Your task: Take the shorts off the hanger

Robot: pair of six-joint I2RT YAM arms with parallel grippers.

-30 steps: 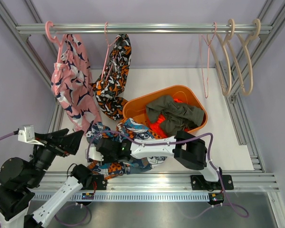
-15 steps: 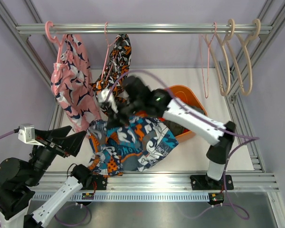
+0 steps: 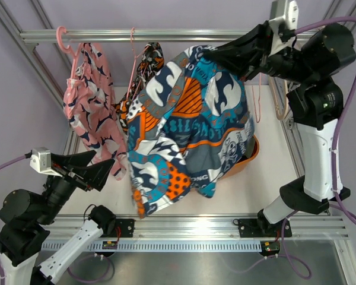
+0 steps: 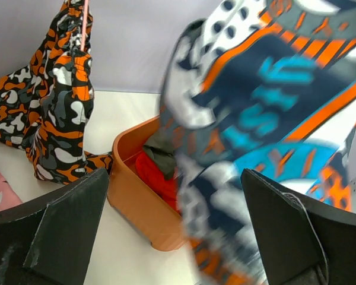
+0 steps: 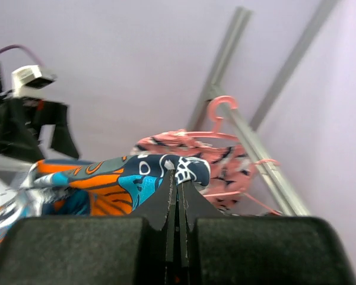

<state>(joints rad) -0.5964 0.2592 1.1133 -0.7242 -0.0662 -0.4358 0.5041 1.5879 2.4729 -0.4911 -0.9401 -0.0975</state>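
Note:
My right gripper is shut on the top edge of blue, orange and white printed shorts and holds them high, near the rail; the cloth hangs down over the orange basket. The pinch shows in the right wrist view, with the shorts draped to the left. My left gripper is open and empty at the lower left. The hanging shorts look blurred between its fingers. Pink printed shorts and orange-black camouflage shorts hang on pink hangers.
The basket holds red and dark olive shorts. Empty hangers, one pink and some wooden, hang at the rail's right end. Metal frame rails border the white table at the left, right and front.
My right gripper has lifted the blue-orange printed shorts from the table's front up to rail height and swung right. The left arm has barely moved.

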